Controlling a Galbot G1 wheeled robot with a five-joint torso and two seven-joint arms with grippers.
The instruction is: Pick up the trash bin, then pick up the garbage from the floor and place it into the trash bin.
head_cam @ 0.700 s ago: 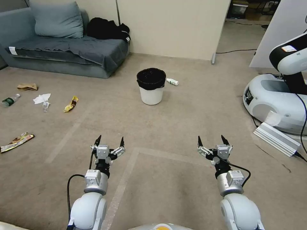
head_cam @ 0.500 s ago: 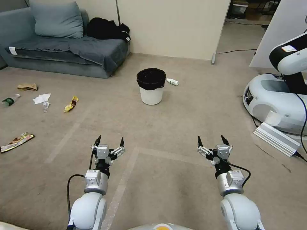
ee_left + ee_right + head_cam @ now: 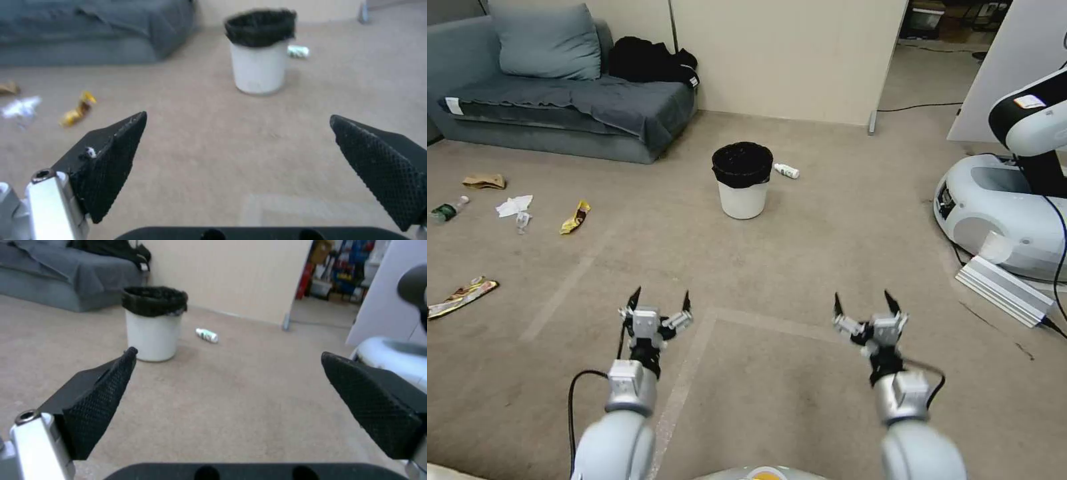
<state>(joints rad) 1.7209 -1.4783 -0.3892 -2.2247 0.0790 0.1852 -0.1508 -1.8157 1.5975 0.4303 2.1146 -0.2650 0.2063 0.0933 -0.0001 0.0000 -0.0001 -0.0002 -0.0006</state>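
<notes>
The white trash bin (image 3: pixel 742 193) with a black bag over its rim stands upright on the carpet ahead, also in the left wrist view (image 3: pixel 259 66) and right wrist view (image 3: pixel 153 336). A small white bottle (image 3: pixel 787 171) lies just beside it (image 3: pixel 207 335). More garbage lies far left: a yellow wrapper (image 3: pixel 575 217), crumpled tissue (image 3: pixel 514 205), a brown bag (image 3: pixel 484 181), a green-label bottle (image 3: pixel 446 210) and a gold wrapper (image 3: pixel 462 296). My left gripper (image 3: pixel 660 301) and right gripper (image 3: pixel 861 304) hover open and empty, well short of the bin.
A grey sofa (image 3: pixel 560 107) with dark clothing sits back left. Another white robot base (image 3: pixel 1000 207) with cables and a metal bar (image 3: pixel 1004 290) stands at the right. A beige wall (image 3: pixel 787 53) rises behind the bin. Open carpet lies between me and the bin.
Both arms have shifted slightly, the grippers dropping a little and the right one edging left. The bin and litter have not moved.
</notes>
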